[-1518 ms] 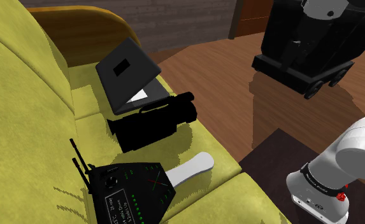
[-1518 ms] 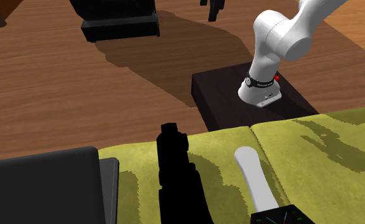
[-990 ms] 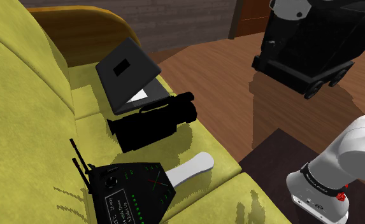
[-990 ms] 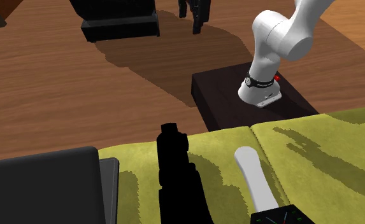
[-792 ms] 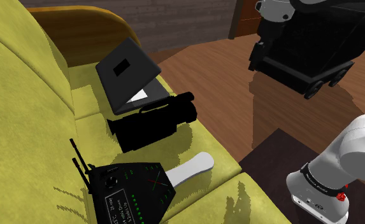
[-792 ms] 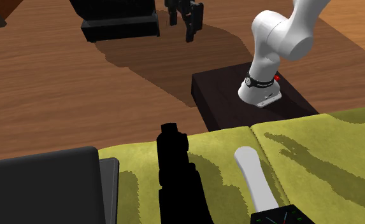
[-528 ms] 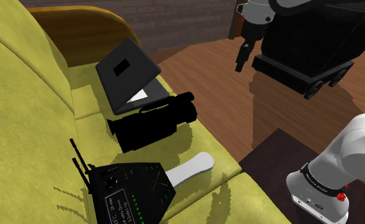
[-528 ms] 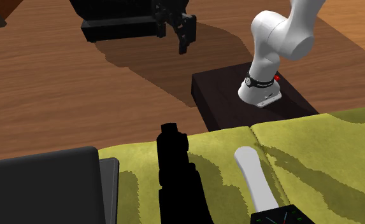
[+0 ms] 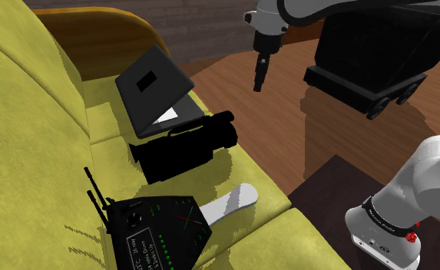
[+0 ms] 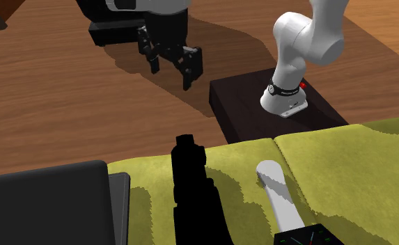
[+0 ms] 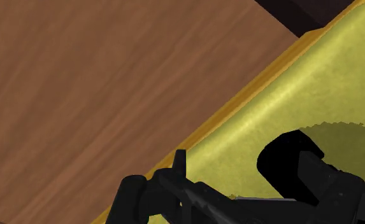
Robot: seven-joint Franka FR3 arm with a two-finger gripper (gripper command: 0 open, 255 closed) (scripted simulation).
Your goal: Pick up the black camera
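You're on the approach here, nothing grabbed yet. The claw (image 9: 260, 75) hangs over the wooden floor (image 9: 287, 130), out past the sofa's front edge. Its fingers point down and stand apart with nothing between them, and the second exterior view shows that gap best (image 10: 171, 64).

The black camera (image 9: 183, 149) lies on the sofa (image 9: 26, 115) seat, close to the front edge, with one end pointing out toward that edge.

For the next move, I'd say you need to bring the claw in across the front edge until it sits over the camera's body. Then turn the wrist so the fingers straddle the body the narrow way, not along its length, and only then come down. The cushion looks soft, so my guess is you should go down gently.

Stuff around it:
- The half-open laptop (image 9: 153, 84) sits just beside the camera, toward the armrest end. Its raised lid is the thing I'd worry about clipping.
- The black radio (image 9: 157, 230) with its antennas is on the camera's other side.
- The white bar (image 9: 229, 203) lies near the front edge, close to the camera but apart from it.
- The black wheeled cabinet (image 9: 379, 54) stands on the floor, well clear of the sofa.
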